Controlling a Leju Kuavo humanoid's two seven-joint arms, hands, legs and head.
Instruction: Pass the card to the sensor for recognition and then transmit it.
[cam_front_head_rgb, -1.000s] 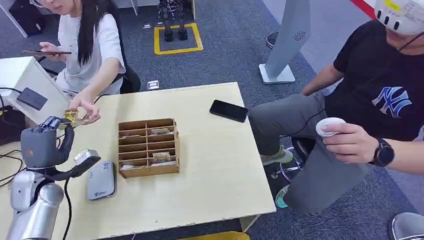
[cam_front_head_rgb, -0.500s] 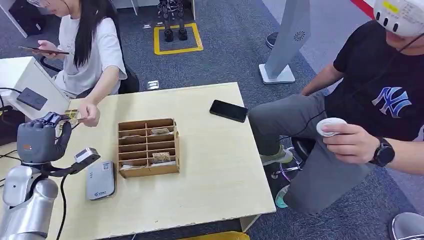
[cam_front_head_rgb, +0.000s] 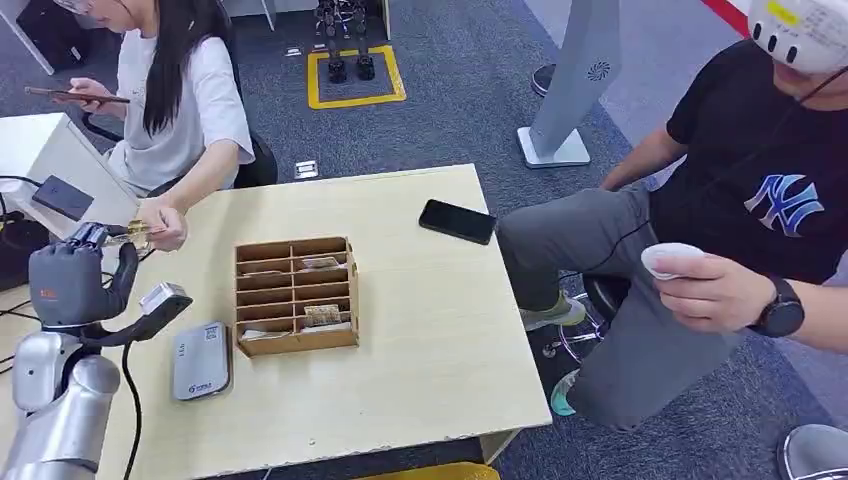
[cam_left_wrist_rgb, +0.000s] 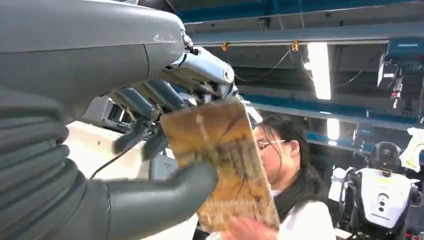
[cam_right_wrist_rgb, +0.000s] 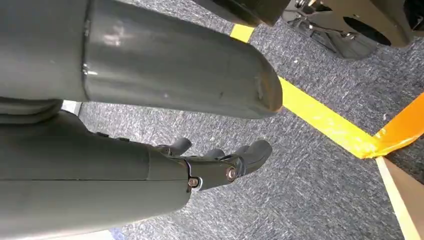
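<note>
My left hand (cam_front_head_rgb: 72, 283) is raised over the table's left edge and pinches a yellowish patterned card (cam_front_head_rgb: 134, 233) between thumb and fingers. In the left wrist view the card (cam_left_wrist_rgb: 224, 162) lies between the thick thumb (cam_left_wrist_rgb: 160, 195) and the dark fingers (cam_left_wrist_rgb: 150, 102). A seated person's hand (cam_front_head_rgb: 163, 222) touches the card's far end, and their fingertips (cam_left_wrist_rgb: 246, 231) meet its edge. The grey card sensor (cam_front_head_rgb: 201, 360) lies flat on the table beside my left forearm. My right hand (cam_right_wrist_rgb: 220, 162) hangs over the carpet, holding nothing, with its fingers apart.
A wooden compartment box (cam_front_head_rgb: 297, 295) with cards stands mid-table. A black phone (cam_front_head_rgb: 457, 221) lies near the table's right edge (cam_front_head_rgb: 505, 330). A second person sits at the right holding a white round object (cam_front_head_rgb: 668, 258). A white desk (cam_front_head_rgb: 40, 150) stands at far left.
My left hand has drifted a little to the left with the card. The seated person's hand stayed at the card's end and moved left with it.
</note>
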